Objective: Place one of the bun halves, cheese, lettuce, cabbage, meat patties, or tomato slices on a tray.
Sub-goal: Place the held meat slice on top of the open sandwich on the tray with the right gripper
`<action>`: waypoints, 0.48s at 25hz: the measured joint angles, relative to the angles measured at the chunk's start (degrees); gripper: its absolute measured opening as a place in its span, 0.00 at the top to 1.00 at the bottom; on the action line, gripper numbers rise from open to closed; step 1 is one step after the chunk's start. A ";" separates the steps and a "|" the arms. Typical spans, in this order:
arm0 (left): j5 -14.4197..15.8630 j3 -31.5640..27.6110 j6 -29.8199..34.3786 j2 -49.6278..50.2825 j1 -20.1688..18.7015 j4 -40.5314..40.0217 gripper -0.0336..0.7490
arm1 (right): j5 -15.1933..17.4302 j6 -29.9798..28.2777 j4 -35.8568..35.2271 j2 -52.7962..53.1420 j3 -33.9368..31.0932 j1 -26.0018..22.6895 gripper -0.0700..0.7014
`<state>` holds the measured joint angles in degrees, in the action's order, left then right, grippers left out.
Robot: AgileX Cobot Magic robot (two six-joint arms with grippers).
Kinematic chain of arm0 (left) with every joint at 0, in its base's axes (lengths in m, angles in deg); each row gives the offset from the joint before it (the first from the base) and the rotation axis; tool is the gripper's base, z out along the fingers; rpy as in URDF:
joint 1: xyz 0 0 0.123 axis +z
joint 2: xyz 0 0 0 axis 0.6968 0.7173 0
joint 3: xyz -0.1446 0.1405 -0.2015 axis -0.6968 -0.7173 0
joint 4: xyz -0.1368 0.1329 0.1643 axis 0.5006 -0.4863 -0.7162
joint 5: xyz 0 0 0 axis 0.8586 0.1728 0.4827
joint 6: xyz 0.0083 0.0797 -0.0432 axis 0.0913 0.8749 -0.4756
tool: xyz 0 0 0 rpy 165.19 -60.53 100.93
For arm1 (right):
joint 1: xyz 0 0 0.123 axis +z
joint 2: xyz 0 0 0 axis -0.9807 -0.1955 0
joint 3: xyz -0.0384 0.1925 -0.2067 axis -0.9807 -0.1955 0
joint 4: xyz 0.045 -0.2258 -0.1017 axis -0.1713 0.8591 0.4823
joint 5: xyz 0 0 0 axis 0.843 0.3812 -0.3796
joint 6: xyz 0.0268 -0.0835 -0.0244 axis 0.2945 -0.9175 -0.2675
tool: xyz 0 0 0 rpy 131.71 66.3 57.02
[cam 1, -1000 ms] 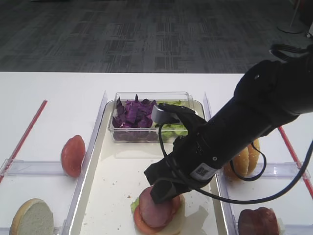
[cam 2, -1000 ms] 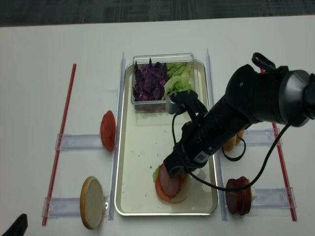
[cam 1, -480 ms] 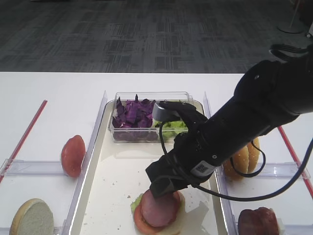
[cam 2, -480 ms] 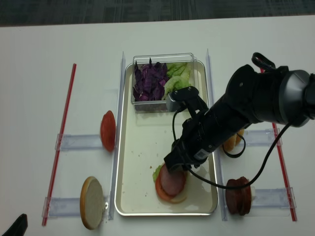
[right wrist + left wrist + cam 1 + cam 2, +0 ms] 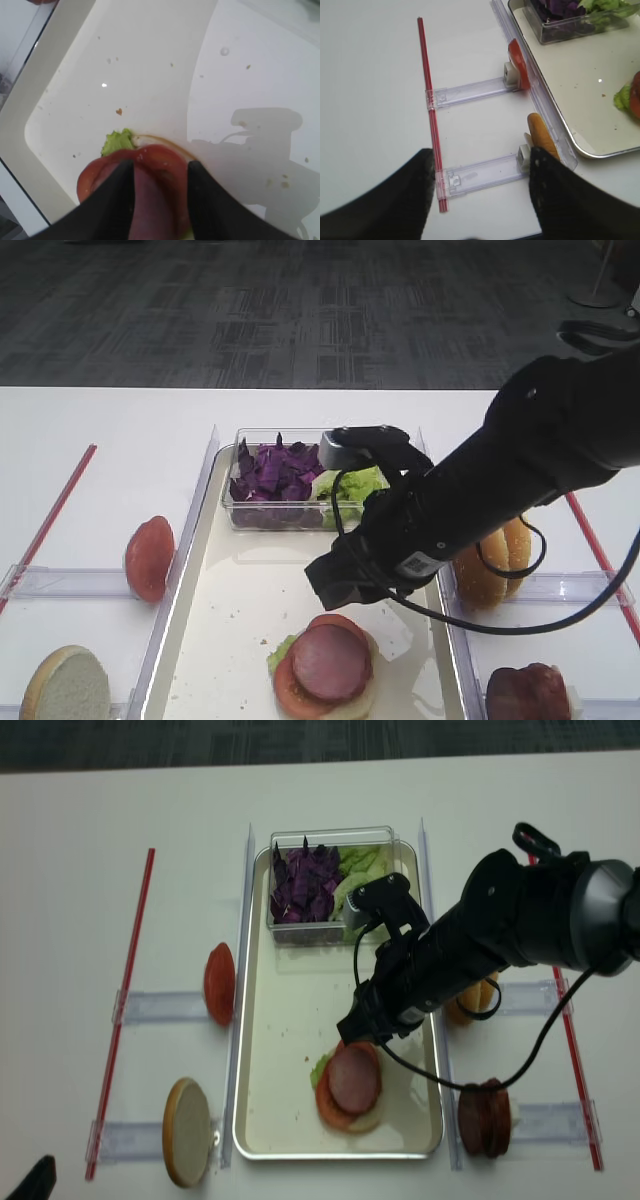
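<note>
On the cream tray (image 5: 190, 630) lies a stack of pale bun, lettuce (image 5: 117, 141), tomato slice (image 5: 95, 175) and a meat patty (image 5: 331, 661) on top. My right gripper (image 5: 338, 590) hangs open just above the stack's far edge, holding nothing; in the right wrist view the patty (image 5: 155, 200) shows between the parted fingers (image 5: 197, 200). My left gripper (image 5: 480, 160) is open over bare table near a bun half (image 5: 542, 142). Cabbage (image 5: 305, 885) and more lettuce (image 5: 360, 870) fill a clear box. No cheese is in view.
A tomato slice (image 5: 219, 984) and a bun half (image 5: 187, 1118) stand in clear holders left of the tray. Bun halves (image 5: 470, 1005) and meat patties (image 5: 485, 1118) stand in holders on its right. Red strips (image 5: 125, 1010) mark both table sides.
My right gripper opened, let go of the meat patty on the stack, and slid back toward the clear box. The patty now lies uncovered.
</note>
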<state>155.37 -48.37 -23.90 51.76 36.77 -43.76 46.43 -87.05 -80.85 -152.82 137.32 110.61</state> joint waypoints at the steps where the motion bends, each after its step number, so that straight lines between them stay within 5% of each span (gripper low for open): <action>1: 0.00 0.00 0.00 0.00 0.00 0.00 0.47 | -0.37 0.00 0.37 0.72 0.00 0.00 0.52; 12: 0.00 0.00 0.00 0.00 0.00 0.00 0.47 | -4.03 2.15 4.90 8.61 0.00 -0.32 0.48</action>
<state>155.37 -48.37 -23.90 51.76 36.77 -43.76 42.39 -84.90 -75.96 -144.21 137.32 110.28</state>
